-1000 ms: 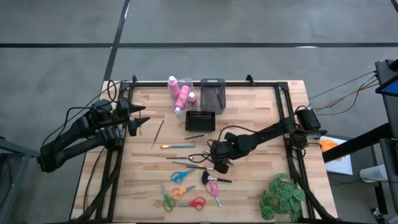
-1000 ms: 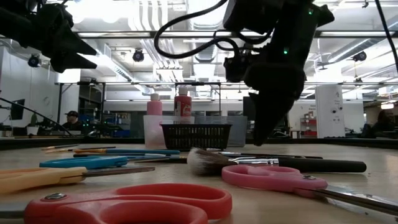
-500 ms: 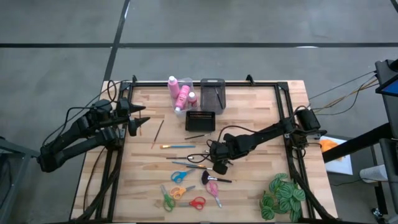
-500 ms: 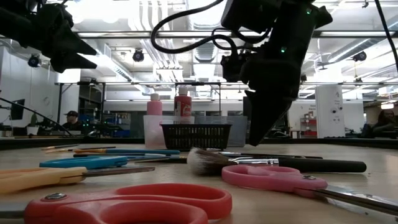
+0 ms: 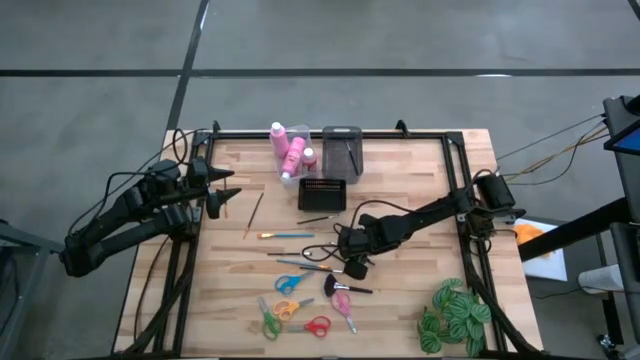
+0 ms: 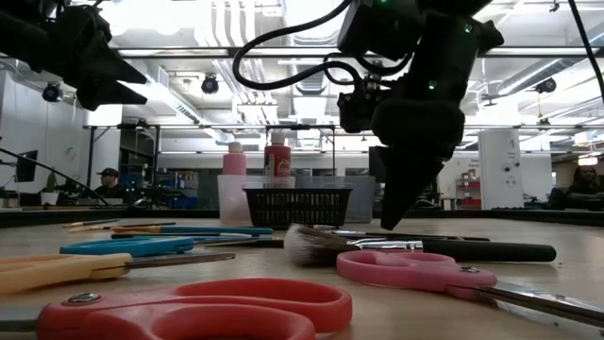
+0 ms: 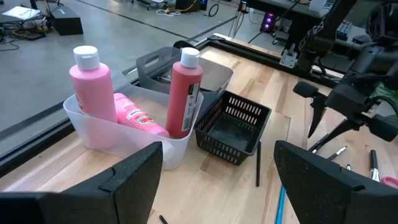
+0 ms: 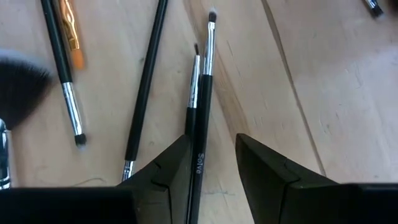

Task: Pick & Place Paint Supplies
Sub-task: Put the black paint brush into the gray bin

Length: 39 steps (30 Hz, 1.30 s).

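1. Two thin black brushes (image 8: 200,81) lie side by side on the wood; in the right wrist view their lower ends pass between the right gripper's (image 8: 212,165) two dark fingers, and whether the fingertips (image 8: 171,171) press them or merely straddle them cannot be told.
2. In the high view that gripper (image 5: 352,262) sits at centre frame among scattered brushes (image 5: 287,236). Its jaws stand partly parted, and the arm hides what lies under it.
3. Lower centre, several scissors (image 5: 290,310) lie near a fluffy brush (image 5: 333,287). In the low view the red scissors are cut off by the frame's lower edge and the pink scissors by its right edge.
4. Two pink bottles (image 7: 115,96) and a red one sit in a clear bin (image 7: 93,130) at the table's upper-centre edge (one lies on its side), beside a black mesh basket (image 7: 233,127).
5. The left gripper (image 5: 222,195) hangs wide open and empty at the table's left edge.
6. Against a second ago, the right gripper has shifted slightly, now a touch lower in the low view; everything else is unchanged.
7. A green plant (image 5: 452,315) sits lower right.
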Motion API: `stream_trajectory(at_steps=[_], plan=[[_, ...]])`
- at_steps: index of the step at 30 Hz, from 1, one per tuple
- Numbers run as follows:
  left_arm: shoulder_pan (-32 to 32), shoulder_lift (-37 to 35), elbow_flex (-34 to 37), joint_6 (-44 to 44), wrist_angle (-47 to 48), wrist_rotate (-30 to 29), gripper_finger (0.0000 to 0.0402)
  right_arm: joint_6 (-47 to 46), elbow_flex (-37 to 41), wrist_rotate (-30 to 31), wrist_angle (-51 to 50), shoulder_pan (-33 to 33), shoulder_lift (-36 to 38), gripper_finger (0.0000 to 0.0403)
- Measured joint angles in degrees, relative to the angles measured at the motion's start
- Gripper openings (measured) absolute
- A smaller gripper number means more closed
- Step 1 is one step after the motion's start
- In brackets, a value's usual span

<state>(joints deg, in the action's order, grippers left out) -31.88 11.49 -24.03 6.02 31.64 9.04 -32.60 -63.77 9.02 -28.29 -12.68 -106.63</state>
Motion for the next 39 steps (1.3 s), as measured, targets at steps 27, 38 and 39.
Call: stream_trajectory(at_steps=[27,38,39], plan=[[0.0,0.0,0.0,0.0,0.0,0.0,0.0311,-0.2,2.2,0.2,2.3,1.9,4.4,0.0127],[0.0,0.0,0.0,0.0,0.0,0.0,0.0311,0.2,4.5,0.1,4.6,2.8,4.2,0.0127],[0.0,0.0,0.0,0.0,0.0,0.0,0.0311,0.2,5.0,0.1,5.7,2.8,4.2,0.0127]])
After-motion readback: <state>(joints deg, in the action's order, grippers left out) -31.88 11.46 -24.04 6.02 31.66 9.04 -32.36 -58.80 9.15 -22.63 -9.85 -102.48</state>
